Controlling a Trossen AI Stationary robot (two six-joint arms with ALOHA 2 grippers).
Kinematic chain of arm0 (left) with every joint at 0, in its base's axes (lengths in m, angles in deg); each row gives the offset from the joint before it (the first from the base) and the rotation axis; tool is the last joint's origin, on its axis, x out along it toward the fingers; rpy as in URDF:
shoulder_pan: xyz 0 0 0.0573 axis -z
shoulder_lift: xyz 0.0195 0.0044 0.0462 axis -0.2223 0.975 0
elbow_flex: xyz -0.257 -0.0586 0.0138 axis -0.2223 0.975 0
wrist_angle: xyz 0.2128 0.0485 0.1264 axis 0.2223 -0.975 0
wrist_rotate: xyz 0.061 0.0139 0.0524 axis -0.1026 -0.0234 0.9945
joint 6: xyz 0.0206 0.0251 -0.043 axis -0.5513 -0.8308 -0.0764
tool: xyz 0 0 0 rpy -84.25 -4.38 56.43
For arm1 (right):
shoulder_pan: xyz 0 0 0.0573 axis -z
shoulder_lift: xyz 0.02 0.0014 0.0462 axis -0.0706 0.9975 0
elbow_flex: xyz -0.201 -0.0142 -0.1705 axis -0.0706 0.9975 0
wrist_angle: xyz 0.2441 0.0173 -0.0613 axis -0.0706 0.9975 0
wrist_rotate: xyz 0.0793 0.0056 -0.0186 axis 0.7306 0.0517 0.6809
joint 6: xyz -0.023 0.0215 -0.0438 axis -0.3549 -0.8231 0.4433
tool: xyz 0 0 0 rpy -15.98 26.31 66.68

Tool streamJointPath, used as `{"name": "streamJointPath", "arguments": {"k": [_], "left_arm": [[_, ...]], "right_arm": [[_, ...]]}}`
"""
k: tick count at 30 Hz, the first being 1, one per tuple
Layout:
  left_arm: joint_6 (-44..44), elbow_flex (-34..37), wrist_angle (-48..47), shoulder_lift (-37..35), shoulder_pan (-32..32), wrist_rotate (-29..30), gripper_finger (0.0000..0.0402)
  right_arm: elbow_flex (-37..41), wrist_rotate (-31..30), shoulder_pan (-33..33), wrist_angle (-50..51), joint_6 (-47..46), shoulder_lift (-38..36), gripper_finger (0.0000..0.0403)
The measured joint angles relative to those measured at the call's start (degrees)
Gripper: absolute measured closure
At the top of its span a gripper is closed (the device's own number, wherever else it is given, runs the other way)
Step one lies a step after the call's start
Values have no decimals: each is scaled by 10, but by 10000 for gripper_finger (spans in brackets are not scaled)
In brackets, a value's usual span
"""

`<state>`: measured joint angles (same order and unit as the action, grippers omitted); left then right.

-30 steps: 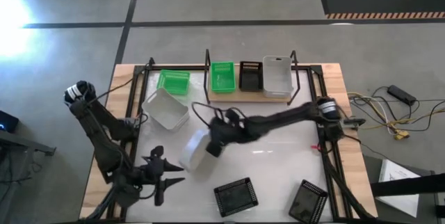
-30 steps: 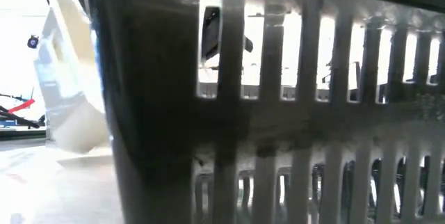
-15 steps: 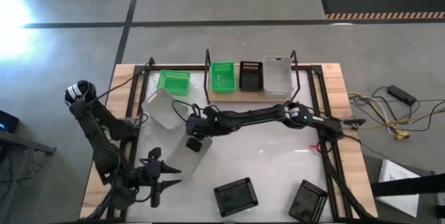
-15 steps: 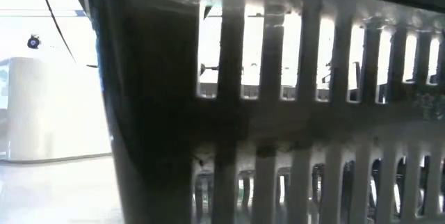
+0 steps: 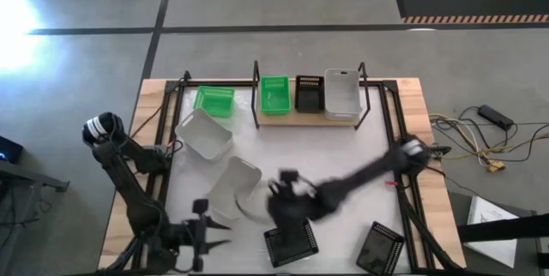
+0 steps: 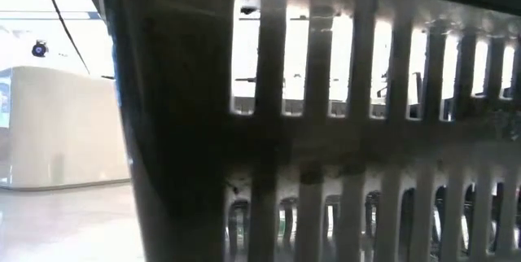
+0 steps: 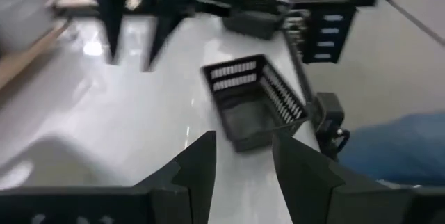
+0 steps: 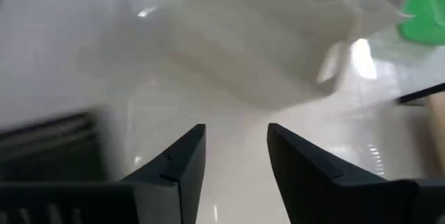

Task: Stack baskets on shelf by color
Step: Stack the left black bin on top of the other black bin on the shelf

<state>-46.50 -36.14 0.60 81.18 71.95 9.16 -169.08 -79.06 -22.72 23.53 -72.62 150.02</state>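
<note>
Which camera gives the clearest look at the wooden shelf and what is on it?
The high view: the whole shelf shows from above, carrying a green basket, a black basket and a white basket side by side. The low view is blocked by a black mesh basket. The wrist views show at most blurred edges.

- A black slotted basket (image 6: 326,148) stands right against the lens, filling most of the frame.
- A white basket (image 6: 61,128) rests on the table (image 6: 65,229) beyond it.

Lab: taped concrete floor (image 5: 283,45)
</note>
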Motion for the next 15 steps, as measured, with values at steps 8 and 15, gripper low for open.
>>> {"name": "streamJointPath", "arguments": {"k": [8, 15], "left_arm": [[-166, -65, 92, 95, -103, -229, 275], [-278, -158, 33, 188, -196, -442, 275]], "right_arm": [[190, -124, -209, -80, -156, -81, 279], [258, -260, -334, -88, -324, -91, 303]]}}
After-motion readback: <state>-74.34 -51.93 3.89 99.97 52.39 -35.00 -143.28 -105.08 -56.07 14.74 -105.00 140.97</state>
